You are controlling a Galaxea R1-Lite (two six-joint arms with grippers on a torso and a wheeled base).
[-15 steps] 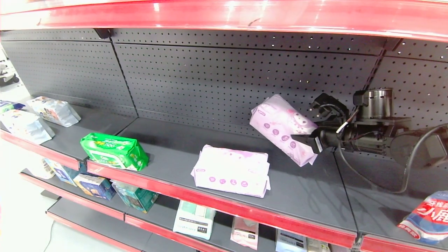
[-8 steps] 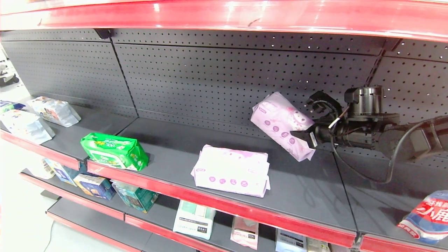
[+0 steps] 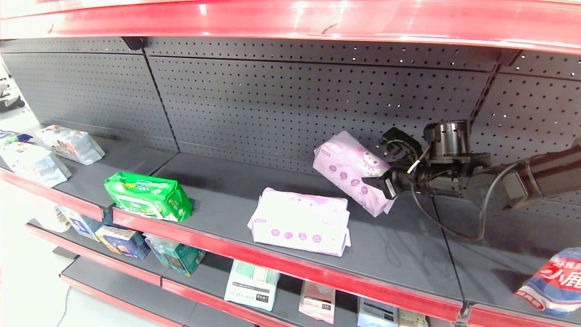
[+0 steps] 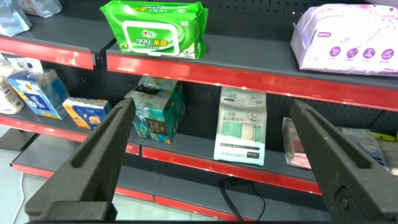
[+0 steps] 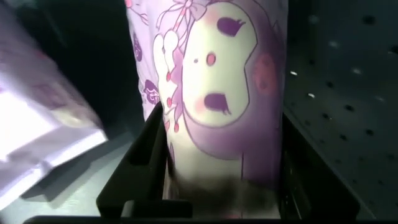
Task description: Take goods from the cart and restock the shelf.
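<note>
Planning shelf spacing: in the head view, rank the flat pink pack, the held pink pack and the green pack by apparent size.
Largest: flat pink pack.
Next: held pink pack, tilted and farther back, so possibly equal.
Smallest: green pack.

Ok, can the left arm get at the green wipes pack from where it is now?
Probably yes: the left tool is open and empty, and the green wipes pack lies alone at the shelf's front edge with nothing between them.
</note>
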